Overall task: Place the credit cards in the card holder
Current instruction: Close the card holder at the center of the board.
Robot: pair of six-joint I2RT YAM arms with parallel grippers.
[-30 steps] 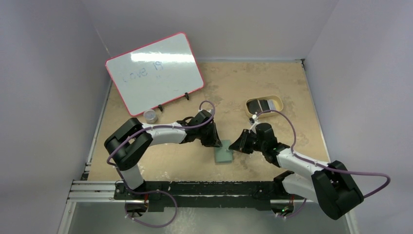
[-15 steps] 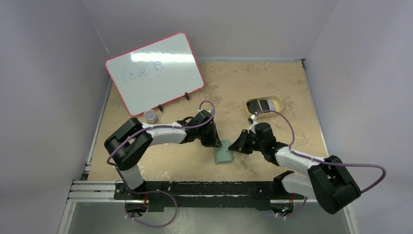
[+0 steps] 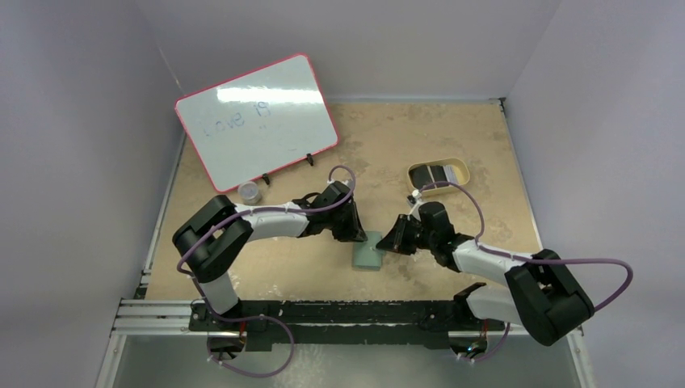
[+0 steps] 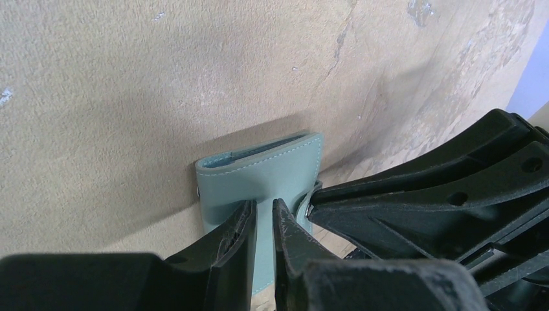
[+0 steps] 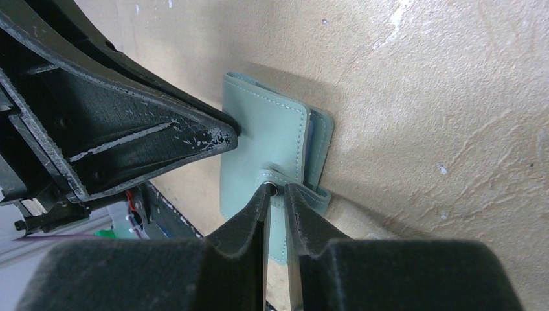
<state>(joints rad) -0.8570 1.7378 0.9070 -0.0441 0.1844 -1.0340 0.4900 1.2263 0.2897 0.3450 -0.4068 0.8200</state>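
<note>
The card holder (image 3: 367,255), a closed grey-green wallet, lies flat on the table between the two arms. My left gripper (image 4: 264,206) has its jaws nearly together, with its tips resting on the holder's cover (image 4: 272,172) and nothing between them. My right gripper (image 5: 276,189) is shut on the holder's snap strap (image 5: 280,176) at its edge. Seen from above, the left gripper (image 3: 361,236) and the right gripper (image 3: 388,242) meet over the holder's far end. The credit cards (image 3: 436,174) lie in a tan tray (image 3: 462,168) behind the right arm.
A pink-framed whiteboard (image 3: 257,120) stands propped at the back left. A small round jar (image 3: 250,192) sits in front of it, beside the left arm. The table's right edge runs close to the tray.
The right arm has edged left toward the holder, and its jaws have closed slightly. The holder has shifted a little to the left. The left arm stays put.
</note>
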